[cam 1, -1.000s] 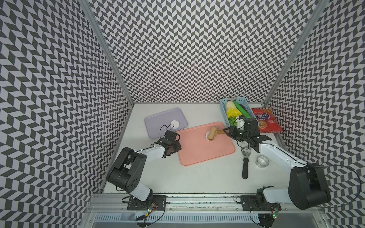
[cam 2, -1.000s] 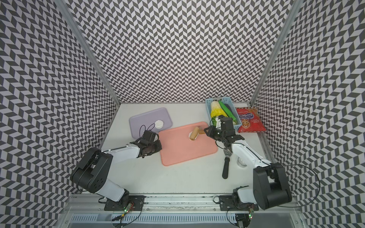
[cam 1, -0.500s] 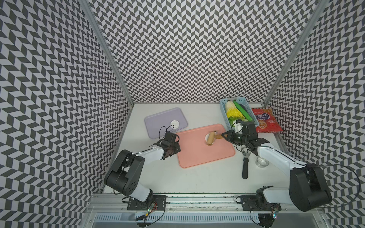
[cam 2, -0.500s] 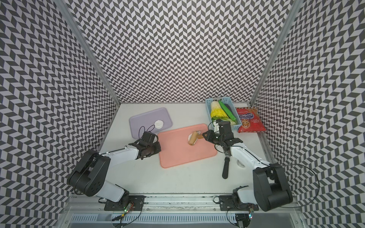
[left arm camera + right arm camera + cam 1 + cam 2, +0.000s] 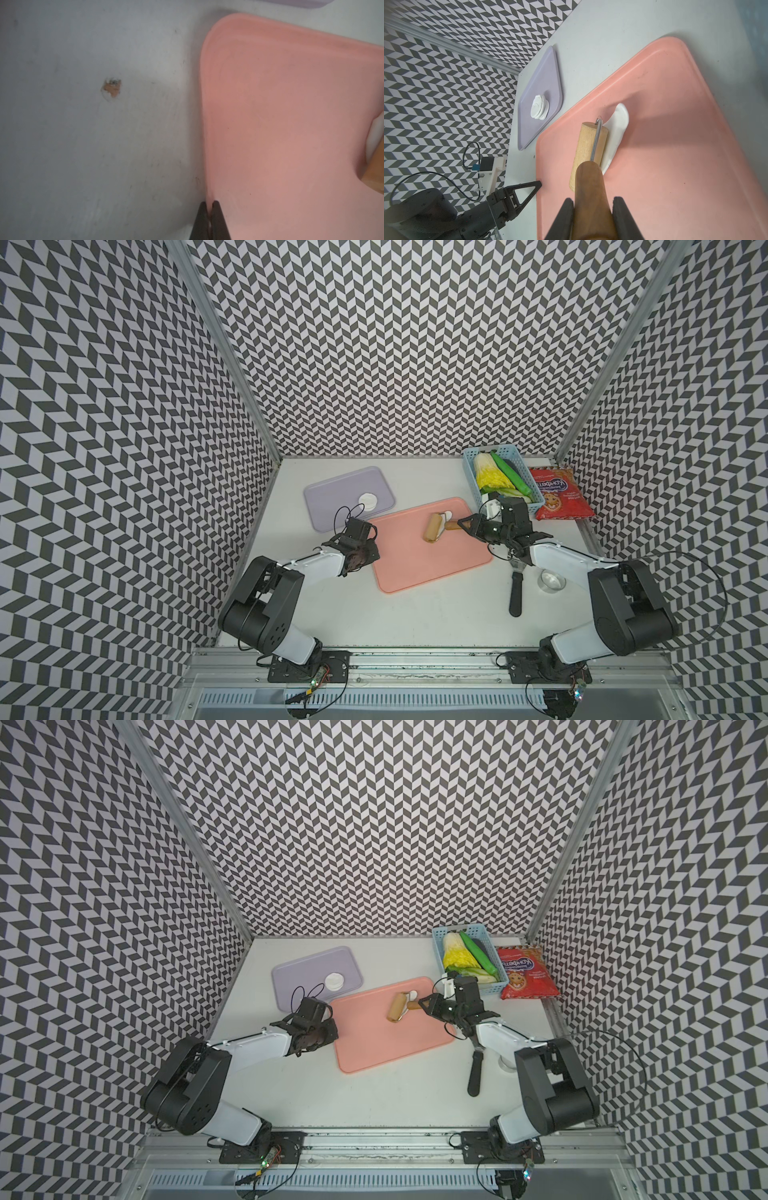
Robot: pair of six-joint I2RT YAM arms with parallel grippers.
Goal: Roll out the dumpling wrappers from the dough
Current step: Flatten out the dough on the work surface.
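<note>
White tabletop (image 5: 415,614) between chevron walls (image 5: 374,344) carries a pink tray (image 5: 432,568) at centre frame in both top views. Rolling is the step in hand: the right gripper (image 5: 593,202) clamps the handle of the rolling pin (image 5: 434,527), whose roller lies partly on the dough (image 5: 616,133) near the tray's upper right edge. The left gripper (image 5: 209,204), jaws pressed together, pinches the tray's left rim. 1 stack of dumpling wrappers (image 5: 368,501) sits on the lilac tray (image 5: 328,502), upper left of the pink one. Next, I judge, the pin must travel across the dough with downward pressure while the tray is held fast
</note>
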